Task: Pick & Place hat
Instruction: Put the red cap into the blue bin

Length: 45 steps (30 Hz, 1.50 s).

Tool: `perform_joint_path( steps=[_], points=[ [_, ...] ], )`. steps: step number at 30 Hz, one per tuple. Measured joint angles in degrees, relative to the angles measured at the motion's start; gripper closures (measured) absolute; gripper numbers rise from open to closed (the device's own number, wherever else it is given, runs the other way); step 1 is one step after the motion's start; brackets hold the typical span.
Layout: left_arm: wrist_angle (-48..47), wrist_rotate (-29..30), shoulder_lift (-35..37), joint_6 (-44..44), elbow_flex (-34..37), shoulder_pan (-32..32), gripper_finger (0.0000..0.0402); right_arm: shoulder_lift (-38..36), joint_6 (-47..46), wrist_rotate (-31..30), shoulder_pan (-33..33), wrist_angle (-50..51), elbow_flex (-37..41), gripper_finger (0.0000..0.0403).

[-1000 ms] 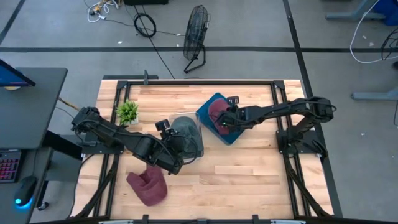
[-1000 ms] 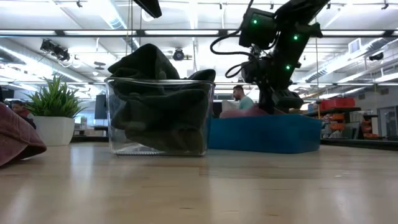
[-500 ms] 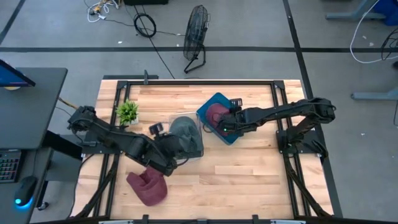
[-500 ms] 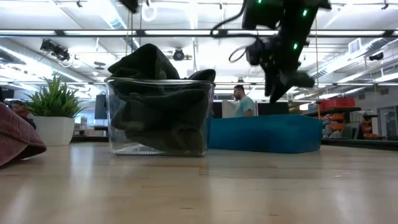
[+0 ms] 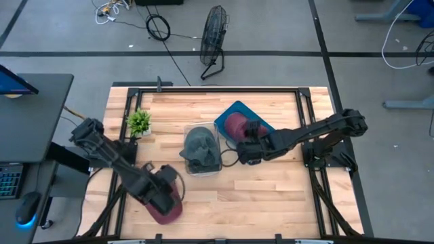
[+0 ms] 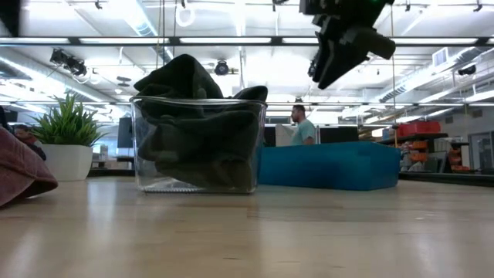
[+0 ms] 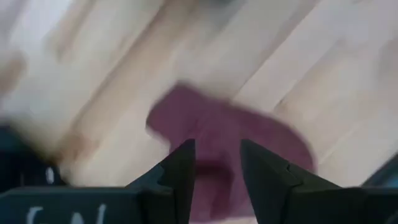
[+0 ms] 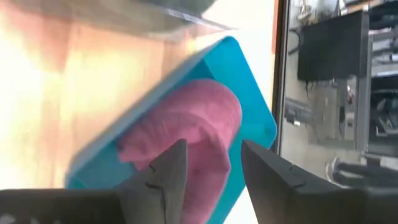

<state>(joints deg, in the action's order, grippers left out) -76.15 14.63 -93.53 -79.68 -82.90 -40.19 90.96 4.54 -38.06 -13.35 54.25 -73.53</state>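
Note:
A maroon hat (image 5: 166,209) lies flat on the wooden table near its front left; it also shows in the left wrist view (image 7: 217,118) and the low view (image 6: 19,174). My left gripper (image 5: 163,193) hovers open above it (image 7: 217,146), touching nothing. A second maroon hat (image 5: 234,124) (image 8: 193,118) lies inside the blue bin (image 5: 239,106). My right gripper (image 5: 244,148) (image 8: 213,149) hangs open and empty, above and on the near side of that bin, high in the low view (image 6: 340,58). A dark grey hat (image 5: 201,144) fills the clear bin (image 6: 198,177).
A small potted plant (image 5: 139,122) stands at the far left of the table, left of the clear bin. The blue bin (image 6: 332,166) sits right of the clear bin. Bare wood runs along the near edge and the near right. A person shows in the room behind.
My left gripper has swung from beside the clear bin toward the table's near left, rolling as it went, and now hangs over the maroon hat on the table. My right gripper has risen out of the blue bin and drawn back toward the near edge, leaving the hat inside.

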Motion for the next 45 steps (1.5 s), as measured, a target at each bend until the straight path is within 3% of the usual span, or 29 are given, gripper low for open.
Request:
perform_joint_path(
  steps=[8,19,24,29,38,42,45],
  points=[
    [10.2,-2.0,0.0,-16.6,9.0,-5.9,0.0271,0.0,-1.5,0.2,-2.3,-2.4,0.0,0.0248],
    [24.1,-2.1,0.0,-22.2,19.5,-7.0,0.0271,0.0,-1.5,4.6,-2.6,-6.7,0.0,0.0248],
    [32.0,-5.1,0.0,-14.1,22.7,-7.0,0.0284,0.0,-1.1,4.7,-2.6,-8.6,0.0,0.0248],
    [31.6,-9.3,0.0,-7.7,22.5,-7.1,0.0373,0.0,-1.1,6.7,-2.6,-11.9,0.0,0.0248],
    [31.3,-8.4,0.0,13.4,12.7,-7.9,0.0395,0.0,5.0,25.5,-2.7,-22.5,0.0,0.0248],
    [31.4,-8.3,0.0,30.4,7.9,-8.9,0.0396,0.0,9.8,35.3,-3.4,-29.4,0.0,0.0248],
    [31.3,-8.4,0.0,46.0,4.9,-10.2,0.0396,0.0,13.8,39.2,-3.9,-33.2,0.0,0.0248]
  ],
)
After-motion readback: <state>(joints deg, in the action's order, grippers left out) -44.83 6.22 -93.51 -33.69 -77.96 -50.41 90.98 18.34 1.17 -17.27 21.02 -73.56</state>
